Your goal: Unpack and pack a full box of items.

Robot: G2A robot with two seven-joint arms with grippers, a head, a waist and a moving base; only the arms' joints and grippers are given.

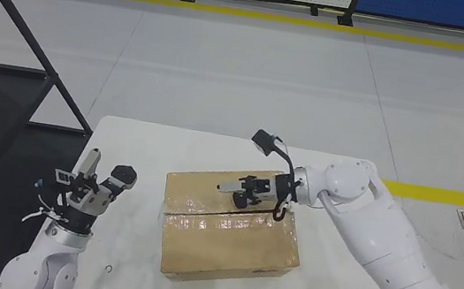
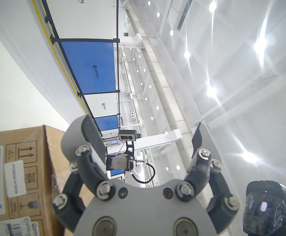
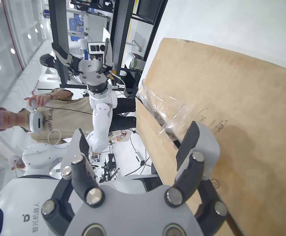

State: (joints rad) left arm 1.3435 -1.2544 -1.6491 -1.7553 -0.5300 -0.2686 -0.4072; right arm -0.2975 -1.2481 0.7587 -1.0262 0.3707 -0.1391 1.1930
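Closed box (image 1: 228,233) sits mid-way across the table (image 1: 134,144), with crumpled clear tape (image 3: 160,111) along the top seam. My right gripper (image 1: 235,188) is over the far flap near that seam, fingers spread, holding nothing; can't tell if a pad touches the cardboard. My left gripper (image 1: 108,167) is off the box, on its left, pointing up, fingers spread, empty.

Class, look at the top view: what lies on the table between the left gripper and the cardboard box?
Nothing. In the top view, the stretch of white table between the left gripper and the cardboard box is bare.
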